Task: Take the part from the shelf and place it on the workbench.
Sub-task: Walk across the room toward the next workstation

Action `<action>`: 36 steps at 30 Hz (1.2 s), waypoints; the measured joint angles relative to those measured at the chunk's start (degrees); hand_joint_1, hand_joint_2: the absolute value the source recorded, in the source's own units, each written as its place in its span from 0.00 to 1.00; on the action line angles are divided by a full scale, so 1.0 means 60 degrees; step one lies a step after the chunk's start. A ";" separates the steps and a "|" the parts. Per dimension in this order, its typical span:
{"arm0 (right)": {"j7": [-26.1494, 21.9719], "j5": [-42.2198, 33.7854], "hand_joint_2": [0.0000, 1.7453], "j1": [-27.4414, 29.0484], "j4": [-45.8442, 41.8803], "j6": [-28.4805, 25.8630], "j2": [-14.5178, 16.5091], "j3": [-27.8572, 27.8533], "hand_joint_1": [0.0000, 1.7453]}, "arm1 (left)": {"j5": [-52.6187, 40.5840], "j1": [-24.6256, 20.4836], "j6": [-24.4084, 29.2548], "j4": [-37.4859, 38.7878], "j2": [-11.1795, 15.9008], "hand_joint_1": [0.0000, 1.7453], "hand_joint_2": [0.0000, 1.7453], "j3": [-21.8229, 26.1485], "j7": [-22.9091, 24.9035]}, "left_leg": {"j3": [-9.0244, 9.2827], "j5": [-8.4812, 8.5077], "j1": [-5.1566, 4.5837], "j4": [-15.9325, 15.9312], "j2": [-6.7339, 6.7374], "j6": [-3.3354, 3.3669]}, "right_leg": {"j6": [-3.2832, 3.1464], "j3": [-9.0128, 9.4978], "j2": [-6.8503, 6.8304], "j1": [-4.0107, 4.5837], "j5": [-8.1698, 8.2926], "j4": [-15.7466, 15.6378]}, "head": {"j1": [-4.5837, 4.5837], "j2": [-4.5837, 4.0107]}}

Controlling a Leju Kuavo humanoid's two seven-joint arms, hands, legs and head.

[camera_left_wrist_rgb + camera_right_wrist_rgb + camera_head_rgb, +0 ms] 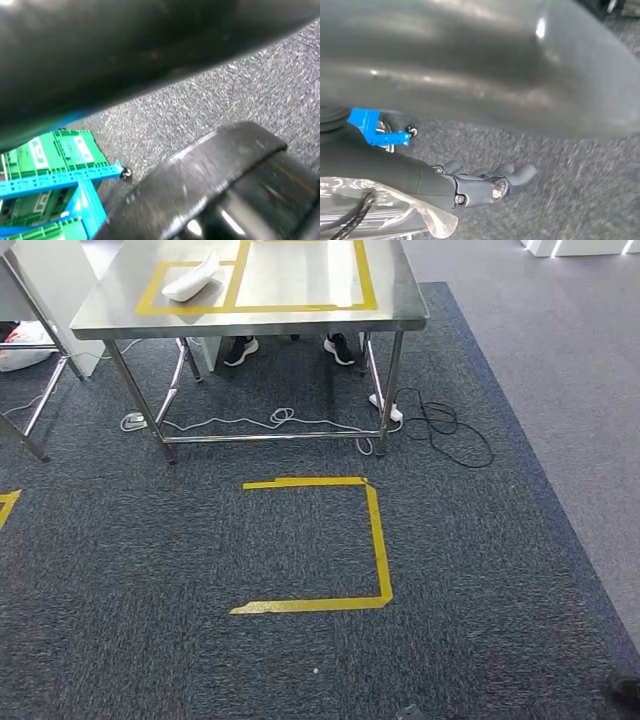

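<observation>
— Right hand (486, 182), how do you lie?
— Fingers stretched apart, holding nothing, over rough grey carpet (565, 190). My left hand I cannot judge.
— And the part?
— From my head, the smooth white curved part (190, 280) lies on the steel workbench (317, 318), inside yellow tape near its left edge; open carpet between.

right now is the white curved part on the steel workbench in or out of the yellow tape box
In: the white curved part lies on the steel workbench within the left yellow tape box.
</observation>
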 joint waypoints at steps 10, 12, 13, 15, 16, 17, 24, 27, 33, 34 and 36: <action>-0.0024 -0.0390 0.00 0.0072 0.0000 0.0167 -0.0028 -0.0335 0.00 | 0.0080 0.0062 -0.0085 0.0003 0.0025 0.00 0.00 0.0207 0.0166 | 0.0782 -0.1146 0.0252 0.0940 -0.0061 -0.0387 | -0.0087 -0.0849 -0.0094 -0.0062 0.0681 0.0223 | -0.0042 0.0000; -0.0024 -0.0407 0.00 0.0060 0.0000 0.0164 -0.0028 -0.0374 0.00 | 0.0080 0.0059 -0.0092 0.0003 0.0026 0.00 0.00 0.0245 0.0167 | 0.1341 -0.1121 0.0220 -0.0044 -0.0087 -0.0282 | 0.0018 -0.0958 -0.0090 -0.0059 0.0749 0.0277 | -0.0040 0.0000; -0.0024 -0.0416 0.00 0.0054 0.0000 0.0161 -0.0028 -0.0390 0.00 | 0.0080 0.0061 -0.0093 0.0003 0.0029 0.00 0.00 0.0257 0.0168 | 0.1384 -0.1180 0.0190 -0.0196 -0.0098 -0.0210 | 0.0080 -0.1007 -0.0090 -0.0059 0.0789 0.0284 | -0.0039 0.0000; -0.0024 -0.0443 0.00 0.0048 0.0000 0.0148 -0.0029 -0.0417 0.00 | 0.0080 0.0068 -0.0091 0.0003 0.0036 0.00 0.00 0.0270 0.0172 | 0.1321 -0.1124 0.0169 -0.0297 -0.0091 -0.0036 | 0.0202 -0.1064 -0.0086 -0.0075 0.0826 0.0292 | -0.0041 0.0000; -0.0023 -0.0459 0.00 0.0049 0.0000 0.0140 -0.0031 -0.0432 0.00 | 0.0080 0.0067 -0.0088 0.0003 0.0037 0.00 0.00 0.0274 0.0174 | 0.1299 -0.1077 0.0172 -0.0342 -0.0080 0.0063 | 0.0246 -0.1134 -0.0069 -0.0086 0.0749 0.0374 | -0.0032 0.0000; -0.0022 -0.0475 0.00 0.0048 0.0000 0.0131 -0.0033 -0.0452 0.00 | 0.0079 0.0063 -0.0084 0.0003 0.0036 0.00 0.00 0.0276 0.0174 | 0.1267 -0.1020 0.0180 -0.0387 -0.0069 0.0153 | 0.0277 -0.1274 -0.0042 -0.0090 0.0559 0.0627 | -0.0018 0.0000; -0.0035 -0.0515 0.00 0.0104 0.0000 0.0110 -0.0044 -0.0534 0.00 | 0.0066 0.0072 -0.0092 0.0005 0.0027 0.00 0.00 0.0281 0.0178 | 0.0951 -0.0803 0.0028 -0.0337 -0.0047 0.0326 | 0.0250 -0.1896 0.0032 -0.0079 0.0014 0.2263 | 0.0022 0.0000; -0.0051 -0.0515 0.00 0.0065 0.0003 0.0098 -0.0051 -0.0556 0.00 | 0.0066 0.0059 -0.0106 0.0004 0.0023 0.00 0.00 0.0281 0.0179 | 0.0858 -0.0811 -0.0045 -0.0192 -0.0047 0.0268 | 0.0151 -0.1009 0.0034 -0.0045 0.0575 0.0480 | 0.0012 0.0000; -0.0042 -0.0527 0.00 0.0094 0.0011 0.0056 -0.0060 -0.0564 0.00 | 0.0046 0.0053 -0.0151 0.0005 0.0036 0.00 0.00 0.0283 0.0270 | 0.0787 -0.0725 -0.0047 -0.0171 -0.0062 0.0242 | 0.0094 -0.0980 0.0013 0.0011 0.0612 0.0272 | 0.0001 0.0000; -0.0042 -0.0527 0.00 0.0090 0.0011 0.0056 -0.0061 -0.0564 0.00 | 0.0042 0.0053 -0.0152 0.0006 0.0040 0.00 0.00 0.0284 0.0282 | 0.0789 -0.0710 -0.0036 -0.0178 -0.0064 0.0227 | 0.0082 -0.0985 0.0011 0.0022 0.0620 0.0275 | 0.0001 0.0000; -0.0042 -0.0529 0.00 0.0086 0.0010 0.0058 -0.0061 -0.0564 0.00 | 0.0024 0.0053 -0.0157 0.0005 0.0044 0.00 0.00 0.0285 0.0303 | 0.0788 -0.0694 -0.0022 -0.0183 -0.0066 0.0205 | 0.0075 -0.0988 0.0009 0.0035 0.0623 0.0286 | 0.0002 0.0000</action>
